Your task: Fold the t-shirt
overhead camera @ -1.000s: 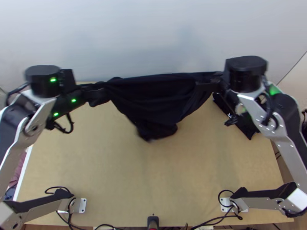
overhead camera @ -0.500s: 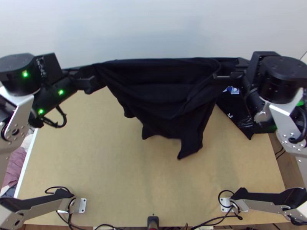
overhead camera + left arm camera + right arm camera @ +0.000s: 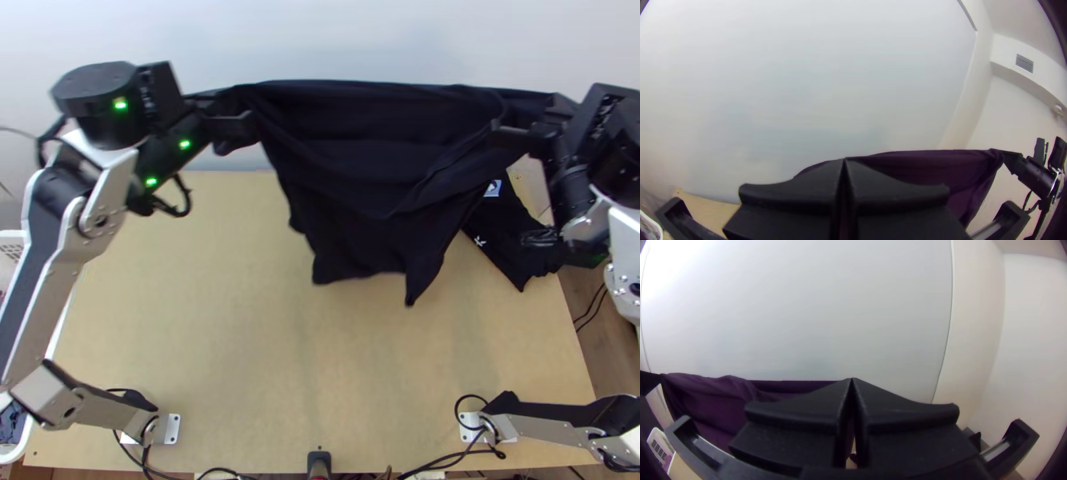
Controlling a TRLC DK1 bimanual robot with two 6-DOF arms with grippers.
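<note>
While hanging over the light wooden table [image 3: 200, 336], spans the upper middle of the top view as a black cloth t-shirt [image 3: 376, 176], taut along its upper edge and drooping in loose folds to a pointed tip right of centre. At upper left, closed on one end of it with the left gripper of two wide flat black fingers [image 3: 240, 114]. At upper right, closed likewise on the opposite end with the matching black right gripper [image 3: 524, 124]. In each wrist view, come together at the tips, at lower centre. At the left edge of the top view, stands beside the table as a white plastic basket [image 3: 10, 458], slotted in its upper part and cut off by the frame; at lower left, holds dark bluish cloth [image 3: 11, 424]. At right, lies on the table as a second black cloth garment with small white marks [image 3: 508, 256], partly hidden by the right arm.
</note>
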